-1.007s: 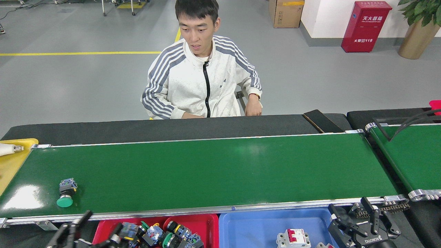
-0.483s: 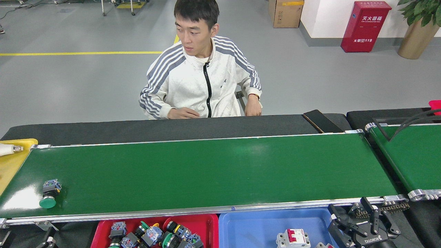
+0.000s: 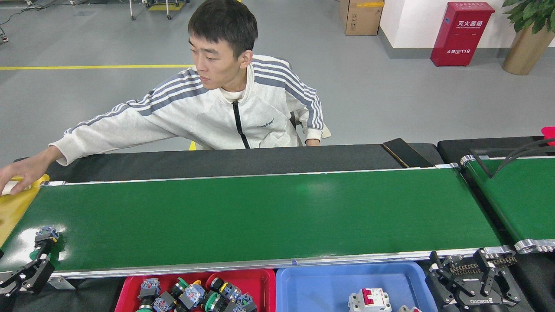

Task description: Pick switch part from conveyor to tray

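Observation:
A switch part (image 3: 44, 237) with a blue-grey body and a green button lies at the far left end of the conveyor (image 3: 269, 216), near its front rail. My left gripper (image 3: 27, 273) sits just in front of the part at the belt's front-left corner, open, with one fingertip (image 3: 42, 263) overlapping the green button. The red tray (image 3: 264, 277) below the front rail holds several switch parts (image 3: 195, 297). My right gripper (image 3: 470, 277) hangs open and holds nothing at the bottom right, beside the blue tray (image 3: 312, 281).
A person sits behind the conveyor and stretches a hand (image 3: 19, 175) onto a yellow tray (image 3: 13, 208) at the left end. A white breaker (image 3: 368, 300) lies in the blue tray. A second green belt (image 3: 520, 195) runs at the right. A dark phone (image 3: 401, 151) lies behind.
The switch part has travelled left along the belt. My left gripper moved from over the red tray to the belt's left corner beside it. The person reached out to the yellow tray.

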